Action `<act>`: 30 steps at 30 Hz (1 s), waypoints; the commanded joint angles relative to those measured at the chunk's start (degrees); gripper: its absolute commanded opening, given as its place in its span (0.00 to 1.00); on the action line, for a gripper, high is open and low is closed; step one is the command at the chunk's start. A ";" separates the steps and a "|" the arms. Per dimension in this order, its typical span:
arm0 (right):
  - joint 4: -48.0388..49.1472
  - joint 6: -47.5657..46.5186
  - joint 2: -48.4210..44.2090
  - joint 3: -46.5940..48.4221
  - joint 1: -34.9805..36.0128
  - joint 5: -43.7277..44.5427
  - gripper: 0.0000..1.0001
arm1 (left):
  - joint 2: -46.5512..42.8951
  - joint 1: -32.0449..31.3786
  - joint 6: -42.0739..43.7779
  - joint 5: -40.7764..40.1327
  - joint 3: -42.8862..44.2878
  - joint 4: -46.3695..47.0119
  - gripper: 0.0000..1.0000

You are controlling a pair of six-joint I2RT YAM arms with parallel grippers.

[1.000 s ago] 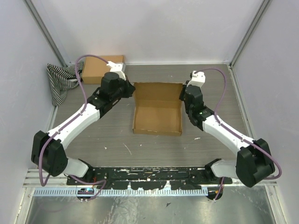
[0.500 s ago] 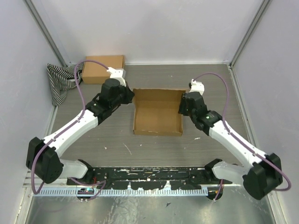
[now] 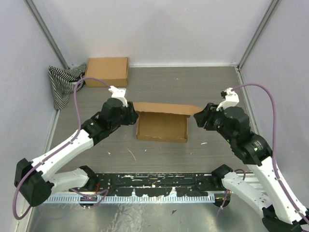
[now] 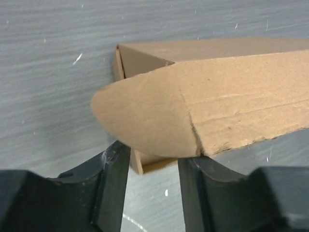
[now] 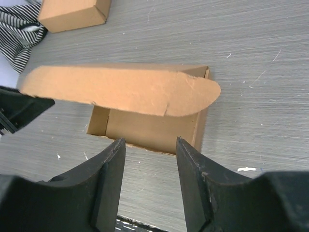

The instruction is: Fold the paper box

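Box (image 3: 161,128) sat at the middle of the table (image 3: 217,87), its lid (image 3: 164,108) half raised. At the lid's left end hung the left gripper (image 3: 135,116), at its right end the right gripper (image 3: 197,119). Both had fingers apart, gripping nothing.

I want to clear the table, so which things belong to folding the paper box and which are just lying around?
For the job: the open brown corrugated cardboard mailer box, lid half raised, mid-table.
Lying about: the closed brown cardboard box, far left; the black-and-white striped cloth beside it.
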 commanded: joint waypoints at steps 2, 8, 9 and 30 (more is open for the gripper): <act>-2.79 3.01 -0.22 4.95 0.22 1.42 0.52 | -10.68 -0.43 -2.66 0.62 -2.68 -12.45 0.54; -1.57 4.65 3.13 6.02 0.15 5.77 0.56 | -30.13 -0.41 -4.94 -0.31 -6.63 -21.03 0.60; -1.16 5.18 3.57 5.34 0.16 6.32 0.58 | -34.03 -0.47 -5.52 -1.63 -7.29 -21.05 0.66; 16.80 2.00 34.85 -8.93 -1.46 4.73 0.68 | 18.63 -0.34 1.10 -1.97 7.24 -8.49 0.65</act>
